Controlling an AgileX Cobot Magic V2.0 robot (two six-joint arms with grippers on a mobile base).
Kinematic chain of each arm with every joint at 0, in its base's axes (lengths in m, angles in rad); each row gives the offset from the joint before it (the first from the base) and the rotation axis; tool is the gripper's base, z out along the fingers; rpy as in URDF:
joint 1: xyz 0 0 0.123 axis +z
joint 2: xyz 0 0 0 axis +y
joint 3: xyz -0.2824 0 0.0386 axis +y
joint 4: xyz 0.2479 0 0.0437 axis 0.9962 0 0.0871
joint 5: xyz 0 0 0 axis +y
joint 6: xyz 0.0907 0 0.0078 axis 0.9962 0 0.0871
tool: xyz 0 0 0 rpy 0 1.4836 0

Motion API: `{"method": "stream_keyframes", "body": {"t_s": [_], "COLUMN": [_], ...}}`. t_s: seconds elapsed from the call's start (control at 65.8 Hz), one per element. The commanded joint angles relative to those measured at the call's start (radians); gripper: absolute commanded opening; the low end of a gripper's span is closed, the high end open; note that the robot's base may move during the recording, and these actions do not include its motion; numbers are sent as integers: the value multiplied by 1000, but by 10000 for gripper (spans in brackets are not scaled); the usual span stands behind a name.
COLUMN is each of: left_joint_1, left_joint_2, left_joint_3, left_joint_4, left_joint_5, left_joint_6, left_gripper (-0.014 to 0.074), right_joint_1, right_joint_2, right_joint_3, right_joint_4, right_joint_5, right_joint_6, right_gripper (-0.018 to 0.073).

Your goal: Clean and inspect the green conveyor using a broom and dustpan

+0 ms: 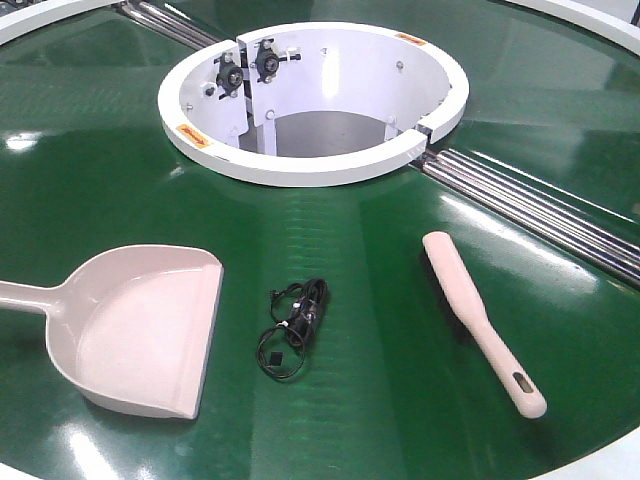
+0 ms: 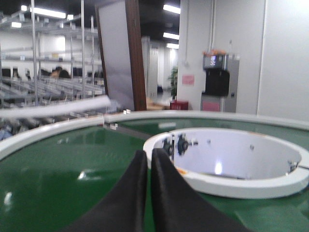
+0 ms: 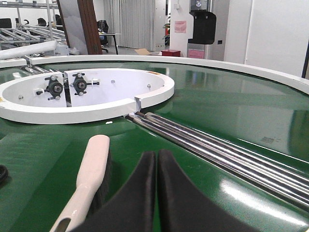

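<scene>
The green conveyor (image 1: 400, 290) fills the front view, with its white ring opening (image 1: 312, 100) at the top middle. The beige-pink dustpan (image 1: 140, 335) lies at the left, mouth facing right. The beige-pink broom (image 1: 480, 320) lies at the right, handle toward the near edge. It also shows in the right wrist view (image 3: 89, 174), just left of my right gripper (image 3: 156, 157), which is shut and empty. My left gripper (image 2: 148, 157) is shut and empty above the belt, pointing at the ring. Neither gripper shows in the front view.
A tangled black cable with a small clip (image 1: 295, 325) lies on the belt between dustpan and broom. Metal rollers (image 1: 540, 215) run from the ring to the right edge. The conveyor's white outer rim (image 3: 217, 65) curves behind. Shelving and a dispenser stand beyond.
</scene>
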Motion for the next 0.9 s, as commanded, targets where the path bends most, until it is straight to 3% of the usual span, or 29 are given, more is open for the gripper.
{"method": "stream_keyframes", "body": {"t_s": [0.0, 0.182, 0.41, 0.668, 0.881], "left_joint_1": [2, 2, 2, 2, 2], "left_joint_2": [136, 387, 593, 693, 700], "left_joint_3": [-128, -251, -255, -255, -265], "left_joint_4": [-11, -10, -11, -10, -10], "left_joint_5": [78, 273, 276, 306, 305], "left_joint_6": [-5, -2, -2, -2, -2], "left_gripper": [-6, -6, -6, 1, 102], "right_joint_1": [-6, -6, -6, -6, -6], "right_joint_2": [-11, -11, -11, -11, -11], "right_joint_3": [3, 3, 3, 3, 3], "right_joint_4": [-9, -9, -9, -9, -9], "right_joint_5": [-69, -69, -69, -69, -69], "right_joint_6": [-1, -1, -1, -1, -1], "right_gripper": [-8, -8, -8, -8, -8]}}
